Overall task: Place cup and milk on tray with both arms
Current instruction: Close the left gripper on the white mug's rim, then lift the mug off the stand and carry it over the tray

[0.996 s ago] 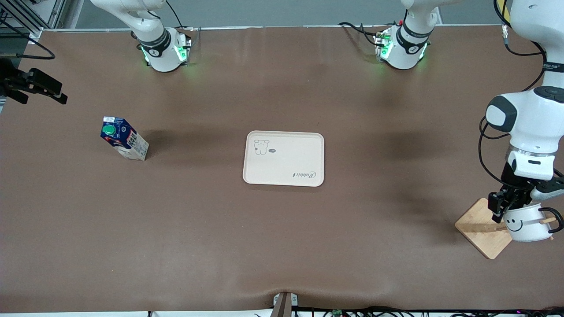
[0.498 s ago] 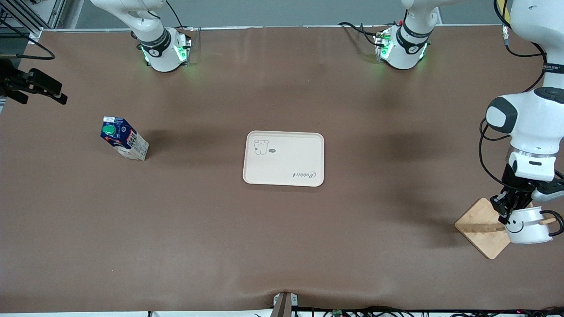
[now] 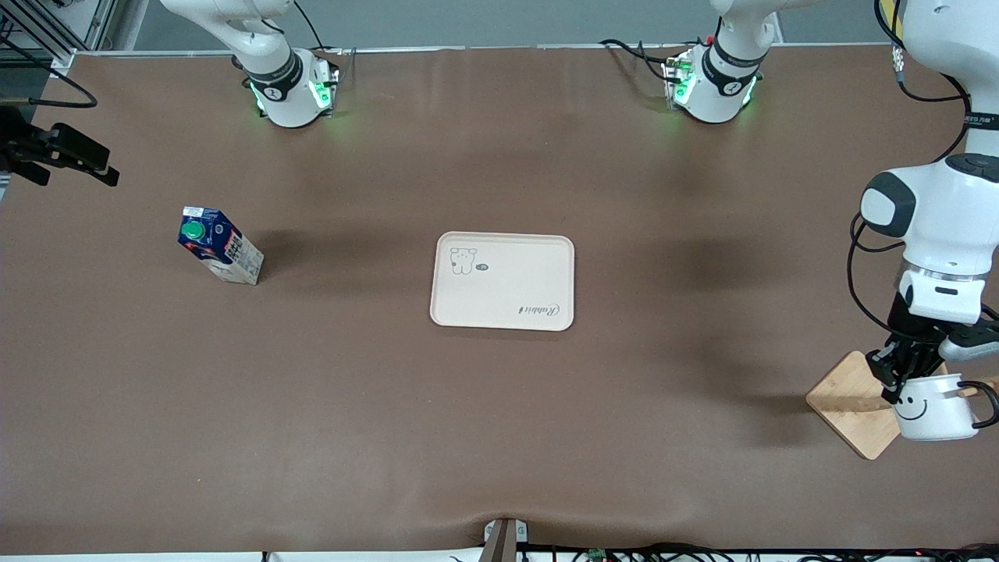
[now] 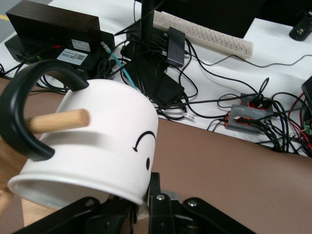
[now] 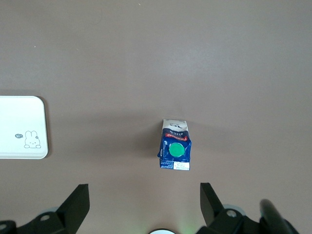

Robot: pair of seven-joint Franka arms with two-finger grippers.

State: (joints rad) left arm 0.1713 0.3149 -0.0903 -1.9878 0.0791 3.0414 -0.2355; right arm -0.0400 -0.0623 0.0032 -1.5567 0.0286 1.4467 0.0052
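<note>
The white smiley cup hangs by its black handle on a wooden peg of the bamboo rack at the left arm's end of the table. My left gripper is shut on the cup's rim, one finger inside and one outside. The dark-blue milk stands upright toward the right arm's end. High over the table near it, my right gripper waits open, looking down on the milk's green cap. The cream tray lies mid-table with nothing on it.
The rack's square bamboo base sits under the cup near the table's edge. My black right gripper juts in at the right arm's end. Cables and a keyboard lie off the table past the cup.
My left gripper's fingers have closed onto the cup's rim. The cup has shifted slightly on its peg. The right arm, milk and tray have not moved.
</note>
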